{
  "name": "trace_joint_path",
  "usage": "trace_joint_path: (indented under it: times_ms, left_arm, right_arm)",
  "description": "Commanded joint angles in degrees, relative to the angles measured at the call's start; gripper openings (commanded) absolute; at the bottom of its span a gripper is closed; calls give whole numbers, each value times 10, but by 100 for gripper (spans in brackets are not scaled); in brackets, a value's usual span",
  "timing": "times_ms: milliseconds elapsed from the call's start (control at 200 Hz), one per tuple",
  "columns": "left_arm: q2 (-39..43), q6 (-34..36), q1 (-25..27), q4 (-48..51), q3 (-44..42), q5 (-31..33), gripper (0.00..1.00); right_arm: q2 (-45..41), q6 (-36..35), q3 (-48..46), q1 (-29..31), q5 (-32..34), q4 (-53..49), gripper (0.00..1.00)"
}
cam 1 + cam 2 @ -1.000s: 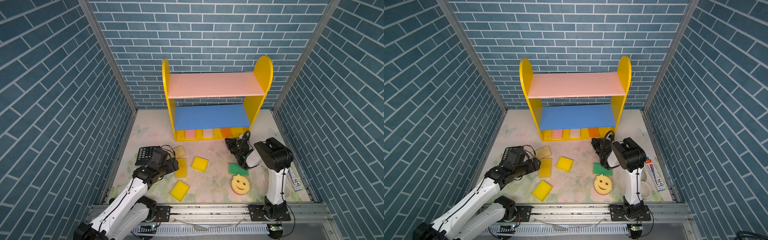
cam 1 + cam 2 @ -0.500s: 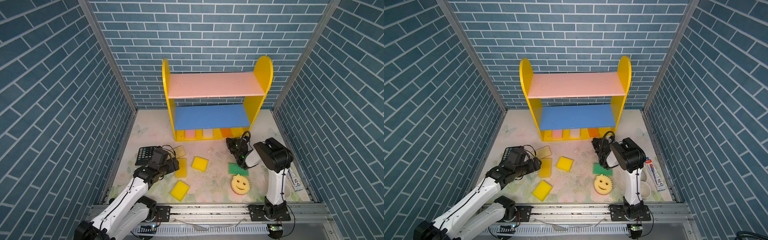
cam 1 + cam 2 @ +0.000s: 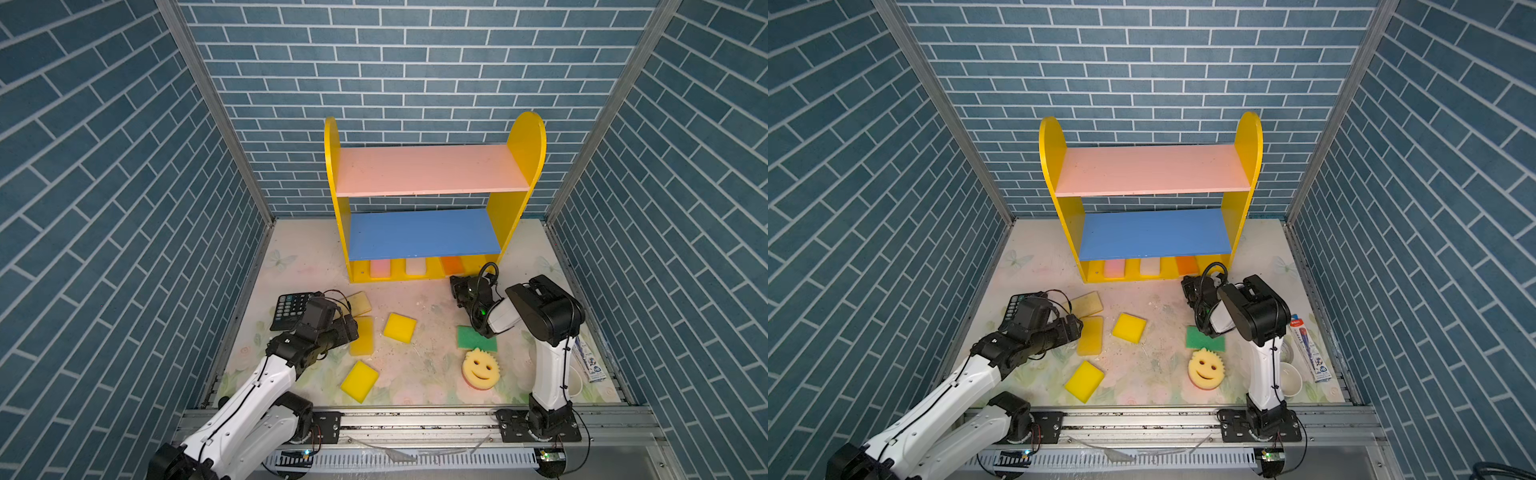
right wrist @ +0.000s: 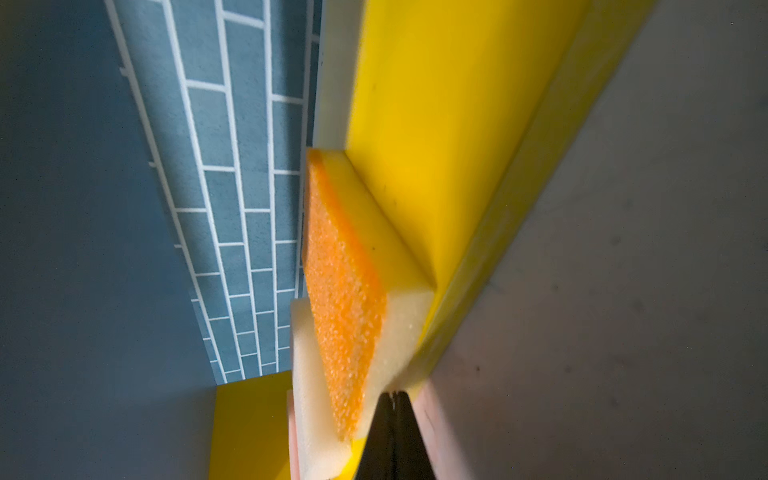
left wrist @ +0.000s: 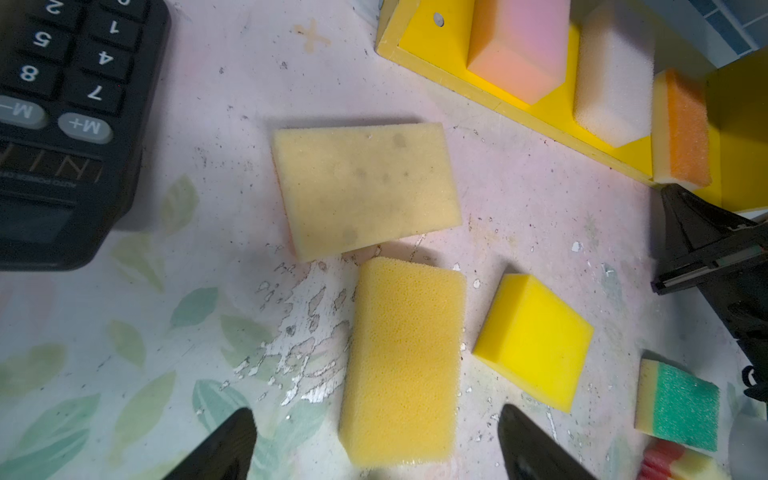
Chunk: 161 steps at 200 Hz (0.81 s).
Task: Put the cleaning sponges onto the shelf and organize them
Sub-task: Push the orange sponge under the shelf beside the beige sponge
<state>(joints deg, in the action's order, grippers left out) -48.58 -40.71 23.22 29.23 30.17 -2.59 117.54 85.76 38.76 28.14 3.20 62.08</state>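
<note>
Left gripper (image 5: 380, 446) hangs wide over a porous yellow sponge (image 5: 403, 361), calculator (image 5: 62, 124) just to its left, tan sponge (image 5: 365, 187) just beyond. Right gripper (image 4: 392, 432), clenched on nothing, points at the orange sponge (image 4: 345, 299) on the shelf (image 3: 428, 170) base.

Blue board (image 3: 422, 235) overhangs, hiding 3 sponges' (image 3: 380, 268) backs.
</note>
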Motion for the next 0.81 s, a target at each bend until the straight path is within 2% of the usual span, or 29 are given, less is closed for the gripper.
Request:
trace_joint_path:
  times_ms: [0, 455, 800]
  left_arm:
    - [-7, 1, -4, -2, -6, 2, 92]
    - [6, 5, -3, 14, -3, 5, 92]
    - [2, 6, -4, 11, 0, 2, 92]
  right_arm:
    - [34, 8, -9, 21, -23, -145, 0]
    - [30, 0, 2, 23, 14, -150, 0]
    - [18, -33, -20, 22, 38, -59, 0]
